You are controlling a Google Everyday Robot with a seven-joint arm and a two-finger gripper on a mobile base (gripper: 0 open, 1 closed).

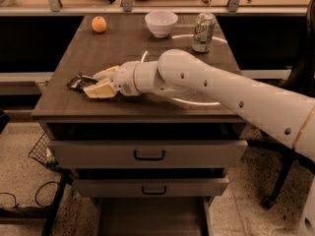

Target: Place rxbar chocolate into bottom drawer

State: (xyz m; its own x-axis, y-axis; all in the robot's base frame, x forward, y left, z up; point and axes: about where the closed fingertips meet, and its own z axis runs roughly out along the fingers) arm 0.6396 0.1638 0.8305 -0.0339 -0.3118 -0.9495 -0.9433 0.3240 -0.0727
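Observation:
The rxbar chocolate [78, 81], a dark shiny wrapper, lies flat near the left front edge of the wooden cabinet top [147, 53]. My gripper [96, 82] is low over the top at the bar's right end and touches or nearly touches it. My white arm reaches in from the right across the top. The bottom drawer [147, 218] is pulled out at the foot of the cabinet, and its flat grey floor shows with nothing in it.
An orange [99, 24], a white bowl [161, 22] and a green soda can [203, 32] stand along the back of the top. The two upper drawers [148, 154] with dark handles are shut. A wire basket [43, 152] and cables lie on the floor at the left.

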